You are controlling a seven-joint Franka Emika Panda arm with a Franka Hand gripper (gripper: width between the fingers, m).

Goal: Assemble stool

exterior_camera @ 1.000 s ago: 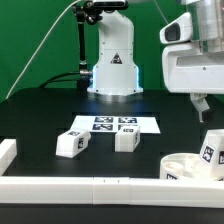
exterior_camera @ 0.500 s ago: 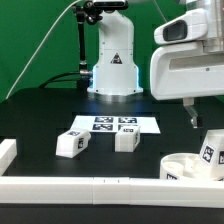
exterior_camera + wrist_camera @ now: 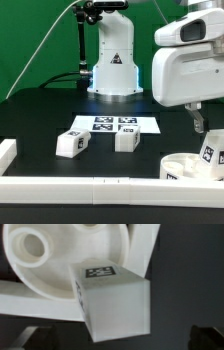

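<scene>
Exterior view: the gripper (image 3: 200, 121) hangs just above an upright leg (image 3: 212, 150) by the seat (image 3: 185, 168). Wrist view: jaws stand wide and empty, with the leg (image 3: 112, 303) centred between them and the seat (image 3: 40, 258) beyond. The step is probably grasping this leg: descend straight, then close.

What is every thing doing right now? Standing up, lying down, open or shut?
Two-finger gripper: open, hovering over the tagged leg, holding nothing.
White plastic block leg with a square tag: upright at the seat, not gripped.
Round white plastic seat: lying flat.
Two loose white block legs: apart, untouched.
</scene>
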